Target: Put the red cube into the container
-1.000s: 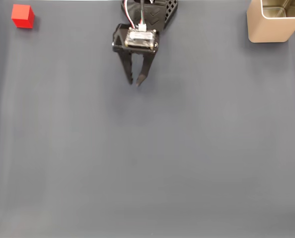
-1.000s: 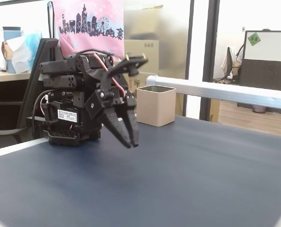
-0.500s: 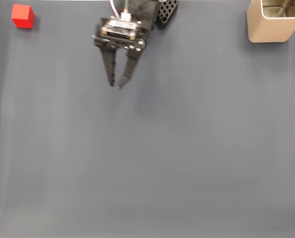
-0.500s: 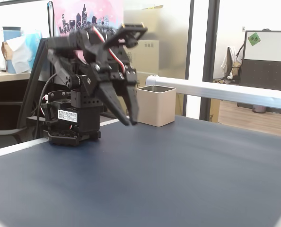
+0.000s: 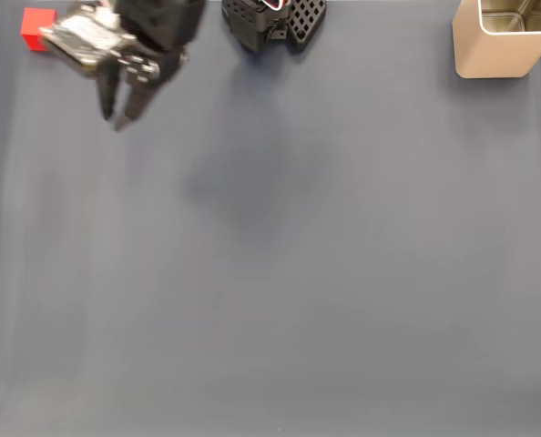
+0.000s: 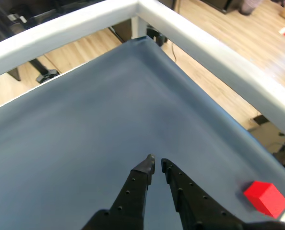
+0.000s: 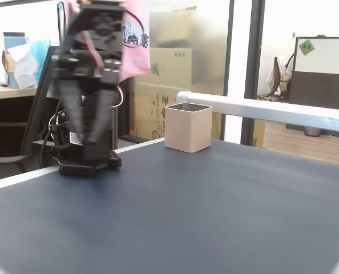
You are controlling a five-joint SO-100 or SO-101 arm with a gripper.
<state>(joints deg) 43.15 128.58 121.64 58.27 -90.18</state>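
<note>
The red cube (image 5: 38, 28) sits on the blue-grey bench (image 5: 280, 273) at the far-left corner of the overhead fixed view, partly covered by the arm's wrist housing. The gripper (image 5: 118, 118) hangs just to the right of the cube and a little nearer, its tips pointing toward the near edge, so the cube lies behind and to the left of the jaws, not between them. In the wrist view the gripper (image 6: 156, 166) shows jaws almost closed, a thin gap between the tips and nothing held; the red cube (image 6: 266, 198) appears low on the right, clear of the fingers. The container (image 5: 505, 38) stands at the far-right corner, well apart from the cube. Against a second ago, the arm has swung from mid-bench leftward to the cube's side; cube and container are unmoved.
</note>
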